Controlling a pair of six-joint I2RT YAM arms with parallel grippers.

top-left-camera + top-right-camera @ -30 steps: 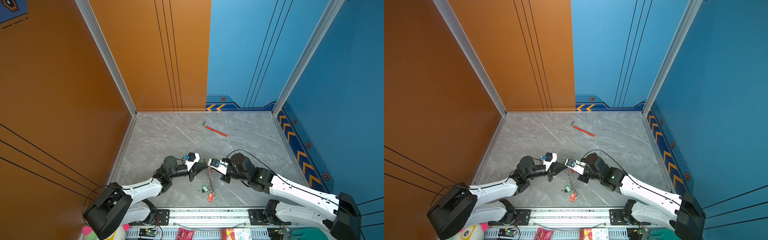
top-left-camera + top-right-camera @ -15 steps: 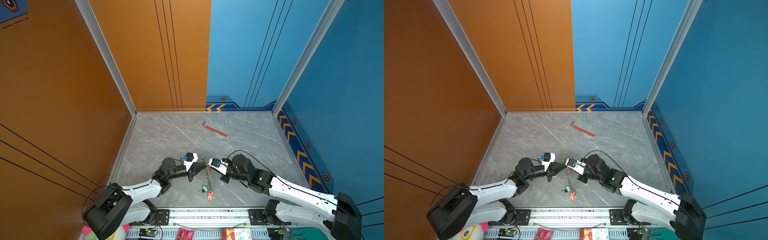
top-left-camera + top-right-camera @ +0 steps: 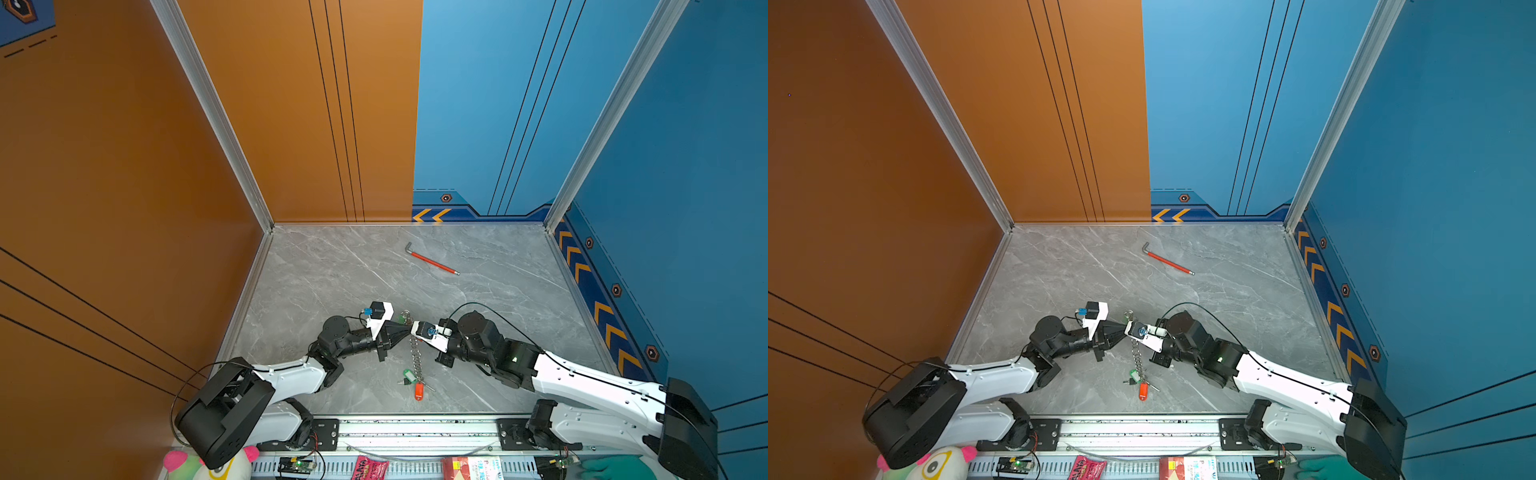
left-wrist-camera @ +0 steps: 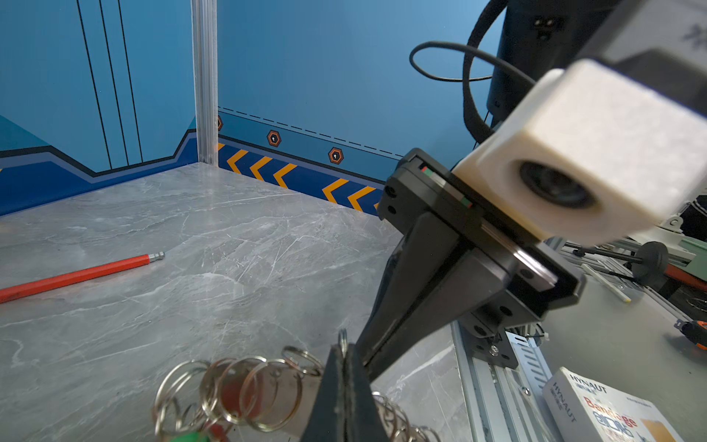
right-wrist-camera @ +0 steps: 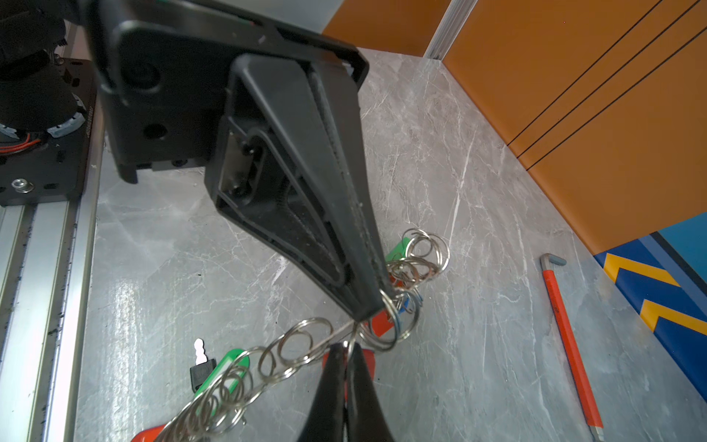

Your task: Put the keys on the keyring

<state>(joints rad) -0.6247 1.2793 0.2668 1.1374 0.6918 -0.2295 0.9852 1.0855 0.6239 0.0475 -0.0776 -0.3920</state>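
Note:
The keyring (image 3: 415, 358) (image 3: 1137, 357) is a silver chain of linked rings, lifted at its far end and trailing down to the tabletop. My left gripper (image 3: 408, 327) (image 4: 343, 346) is shut on one ring. My right gripper (image 3: 415, 335) (image 5: 349, 346) meets it tip to tip, shut on a neighbouring ring. In both top views two keys lie at the chain's near end, one with a green tag (image 3: 409, 376) (image 5: 225, 367), one with an orange tag (image 3: 419, 390). Under the grippers, the right wrist view shows more rings (image 5: 421, 256), an orange tag (image 5: 378, 325) and a green tag (image 5: 398, 252).
A red-sleeved hex wrench (image 3: 432, 262) (image 3: 1168, 262) (image 5: 570, 344) lies towards the back of the grey marble tabletop (image 3: 332, 270). Orange and blue walls close in three sides. An aluminium rail (image 3: 415, 428) with the arm bases runs along the front edge.
Both grippers stay shut on the chain. The left wrist has drifted slightly leftward. The keys at the chain's near end have shifted slightly.

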